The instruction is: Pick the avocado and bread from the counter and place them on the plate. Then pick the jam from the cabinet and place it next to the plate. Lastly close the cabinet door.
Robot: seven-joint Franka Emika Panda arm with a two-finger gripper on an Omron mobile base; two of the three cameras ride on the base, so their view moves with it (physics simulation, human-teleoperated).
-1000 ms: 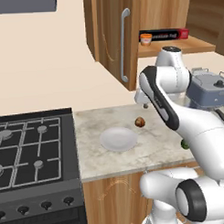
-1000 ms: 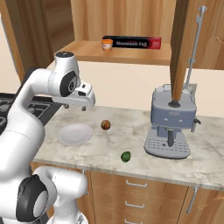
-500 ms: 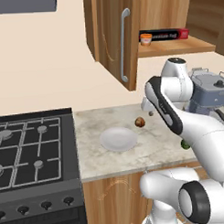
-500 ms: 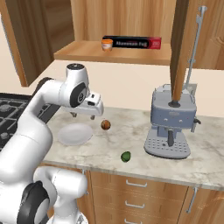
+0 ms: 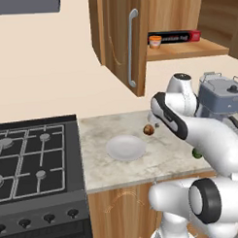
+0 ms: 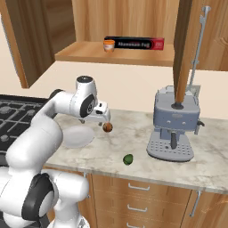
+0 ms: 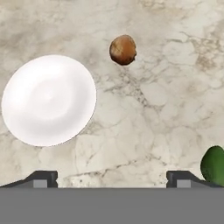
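The white plate lies bare on the marbled counter. Just to its right sits the brown bread. The dark green avocado rests nearer the counter's front edge. My gripper hovers above the counter close to the bread, open, with nothing between its fingertips. The orange jam stands on the shelf of the cabinet, whose doors hang open.
A long black-and-red box lies beside the jam. A grey coffee machine stands at the counter's right, under an open cabinet door. The black gas stove borders the counter on the left. Another open door hangs above the plate.
The arm has swung right and down from above the plate toward the bread. The jaws have stayed open.
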